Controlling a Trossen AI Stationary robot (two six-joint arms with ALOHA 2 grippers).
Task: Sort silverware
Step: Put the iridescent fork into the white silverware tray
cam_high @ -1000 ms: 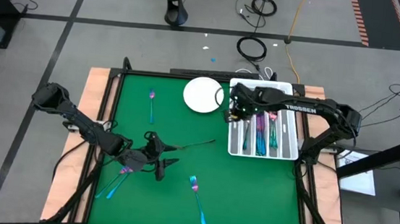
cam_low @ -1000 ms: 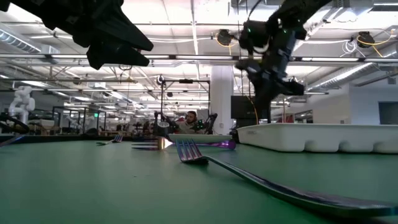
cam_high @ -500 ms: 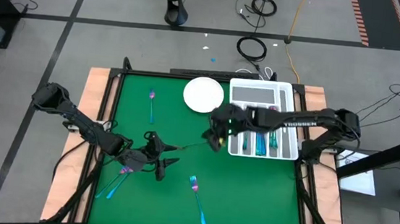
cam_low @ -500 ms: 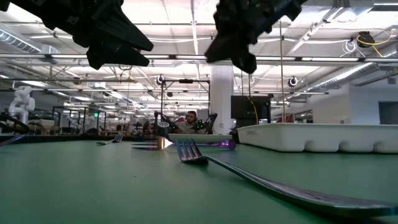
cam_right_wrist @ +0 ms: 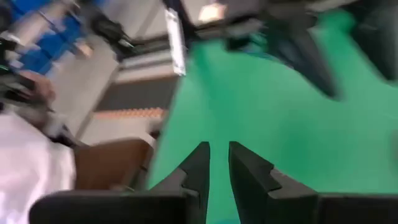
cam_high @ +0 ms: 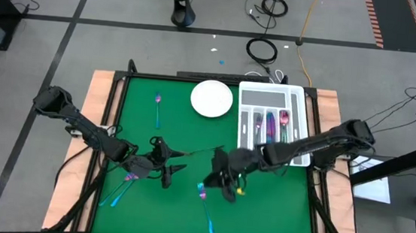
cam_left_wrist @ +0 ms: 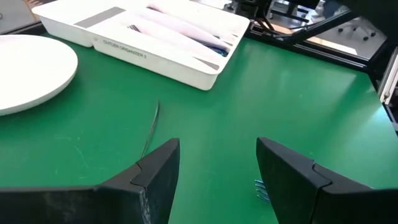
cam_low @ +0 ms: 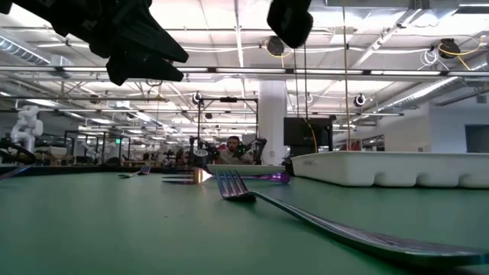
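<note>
A second ago the right gripper [cam_high: 226,181] was over the white slotted tray [cam_high: 305,125] at the back right; half a second ago it had swung out past the tray's inner edge, and now it sits over the middle of the green mat [cam_high: 276,205], just beside a fork [cam_high: 205,204] lying near the front. The left arm has not moved at all.

The right arm stretches high and long from its base at the right edge, reaching diagonally across the front corner of the tray. Its fingers [cam_right_wrist: 199,168] are nearly together with only a thin gap, and nothing shows between them. The left gripper [cam_high: 170,166] waits over the left half of the mat, fingers [cam_left_wrist: 155,171] spread wide and empty, above a long thin piece [cam_left_wrist: 150,127] that runs toward the centre.

Several pieces of silverware [cam_high: 271,126] lie in the tray slots. Others are on the mat: a spoon [cam_high: 158,106] near the white plate [cam_high: 211,99] and a few pieces [cam_high: 117,191] by the left gripper
</note>
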